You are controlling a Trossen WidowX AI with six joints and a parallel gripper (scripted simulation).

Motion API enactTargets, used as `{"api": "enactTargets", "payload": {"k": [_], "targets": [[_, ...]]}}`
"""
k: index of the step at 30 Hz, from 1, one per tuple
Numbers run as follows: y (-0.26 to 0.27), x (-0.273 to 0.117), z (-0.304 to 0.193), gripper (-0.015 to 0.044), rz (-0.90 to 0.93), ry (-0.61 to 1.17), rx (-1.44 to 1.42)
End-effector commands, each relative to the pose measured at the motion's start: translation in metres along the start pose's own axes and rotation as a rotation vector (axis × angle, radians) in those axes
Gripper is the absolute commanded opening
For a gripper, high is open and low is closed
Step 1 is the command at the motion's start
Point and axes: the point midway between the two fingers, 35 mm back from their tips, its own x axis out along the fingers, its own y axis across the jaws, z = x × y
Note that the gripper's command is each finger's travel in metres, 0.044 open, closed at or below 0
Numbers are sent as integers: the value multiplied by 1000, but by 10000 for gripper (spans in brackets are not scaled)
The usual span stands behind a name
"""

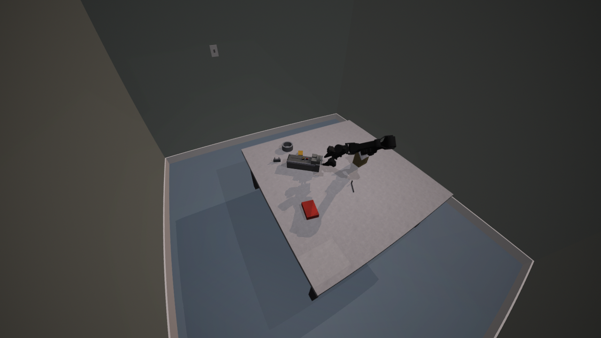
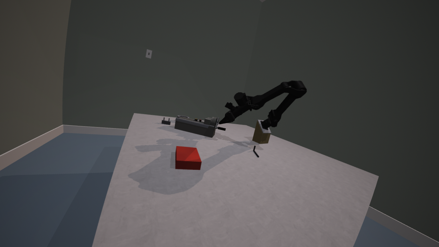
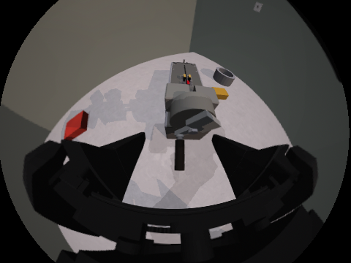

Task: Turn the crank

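The gripper (image 1: 324,160) (image 2: 219,123) (image 3: 180,136) is spread wide, and it is not pinching anything. It is at the right end of the grey machine (image 1: 303,165) (image 2: 193,127) (image 3: 176,74). From the wrist, the crank's black handle (image 2: 221,128) (image 3: 179,155) shows in the gap between the two fingers, with space on both sides. From the exterior view, the fingertips are just by the handle and a bit higher up. The handle sticks out from the machine's right end, on the side facing the arm (image 1: 369,146) (image 2: 271,94).

On top of the machine is a tiny red pointer (image 1: 307,159) (image 2: 200,120) (image 3: 188,82). It is close to the brass marks (image 1: 303,158) (image 2: 196,119) (image 3: 187,77), but not level with them. It sits a little nearer to the crank end.

The machine is on the far part of the table (image 1: 390,201) (image 2: 245,190) (image 3: 121,82). A yellow block (image 1: 300,152) (image 3: 221,93) is just behind it. A grey ring (image 1: 287,149) (image 2: 183,116) (image 3: 221,79) is on the far left side, and a little dark piece with two pegs (image 1: 276,160) (image 2: 166,122) (image 3: 183,61) is just past the machine's left end. A red block (image 1: 310,209) (image 2: 187,158) (image 3: 76,126) lies flat, nearer than the machine and well apart from it. A bent black stick (image 1: 352,187) (image 2: 256,152) lies to the right, near the brown block (image 1: 360,160) (image 2: 259,136) that the arm stands on.
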Motion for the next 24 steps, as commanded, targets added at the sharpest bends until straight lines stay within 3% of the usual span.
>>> {"api": "enactTargets", "payload": {"k": [1,24], "targets": [[-3,5,-7,440,-10,6,8],[-3,31,-33,440,-11,7,9]]}}
